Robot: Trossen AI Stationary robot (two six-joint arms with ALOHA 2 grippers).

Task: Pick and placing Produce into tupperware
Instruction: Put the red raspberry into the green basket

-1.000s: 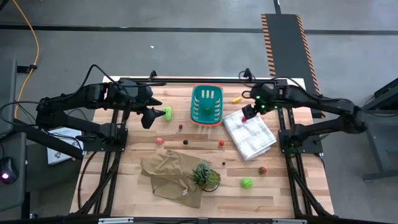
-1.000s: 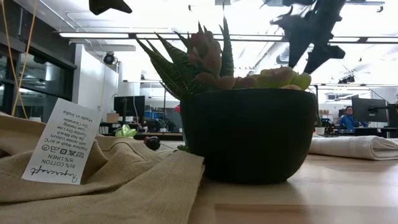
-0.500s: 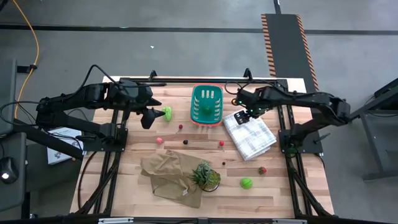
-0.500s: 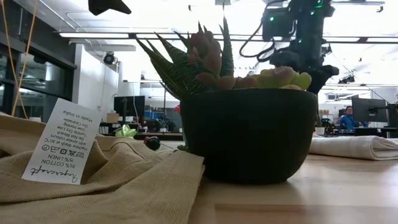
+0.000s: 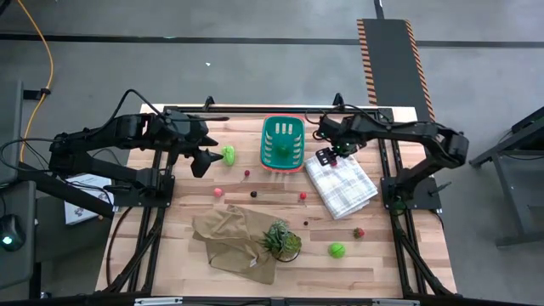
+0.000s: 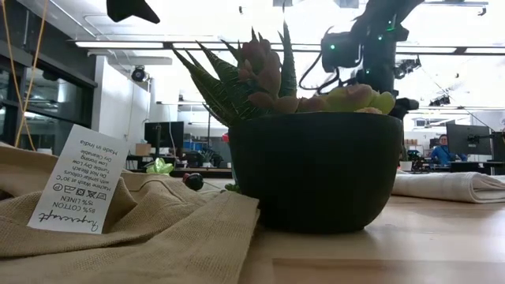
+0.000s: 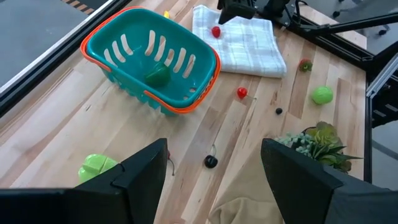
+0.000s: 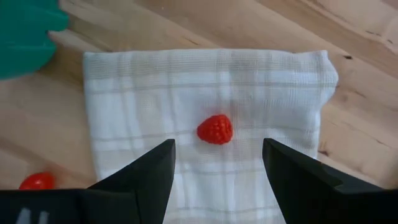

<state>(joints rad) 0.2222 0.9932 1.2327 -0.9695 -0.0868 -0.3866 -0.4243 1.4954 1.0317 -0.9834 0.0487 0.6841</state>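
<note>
The teal tupperware [image 5: 283, 143] stands at the table's far middle with a dark green piece [image 7: 158, 76] inside. A small red berry [image 8: 215, 129] lies on the far left part of the white checked cloth [image 5: 342, 184]. My right gripper [image 8: 217, 165] hangs open above it, pointing down, a finger on either side and clear of it. My left gripper [image 5: 209, 154] is open in the air left of the tupperware, near a light green lump [image 5: 228, 154]. More produce lies on the wood: red and dark balls [image 5: 303, 195] and a green piece [image 5: 337, 250].
A beige cloth [image 5: 231, 240] and a spiky potted plant [image 5: 281, 239] sit at the table's near middle. A red piece [image 5: 359, 232] lies near the right edge. A tiny yellow piece [image 7: 165, 14] lies to the right of the tupperware. Bare wood shows between the tupperware and the beige cloth.
My right gripper has come down and a little toward the table's left edge, tipping to point downward, and now hangs over the white cloth's far left part. Its fingers have kept the same gap.
</note>
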